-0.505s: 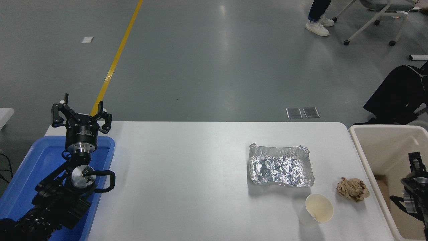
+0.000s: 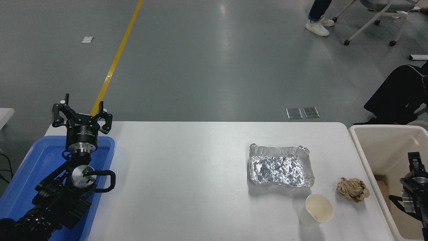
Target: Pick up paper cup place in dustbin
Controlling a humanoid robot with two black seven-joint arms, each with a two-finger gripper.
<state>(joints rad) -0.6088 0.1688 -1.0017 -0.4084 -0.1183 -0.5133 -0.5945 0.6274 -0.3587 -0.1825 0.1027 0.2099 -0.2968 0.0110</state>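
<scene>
- The paper cup (image 2: pixel 319 208) stood near the table's (image 2: pixel 187 174) front right edge, mouth tilted toward the camera, just in front of the foil tray (image 2: pixel 282 165) and beside a crumpled brown paper wad (image 2: pixel 352 189).
- The dustbin (image 2: pixel 367 157) sat off the table's right end, with the right gripper (image 2: pixel 414 182) held above it; I could not tell how its fingers stood.
- The left gripper (image 2: pixel 81 115) was parked over the blue tray (image 2: pixel 30 167), fingers spread and holding nothing.
- To my eye the risks were plain: a light cup so near the edge could tip or be crushed by a hard squeeze, and the arm might clip the bin's rim or nudge the wad.
</scene>
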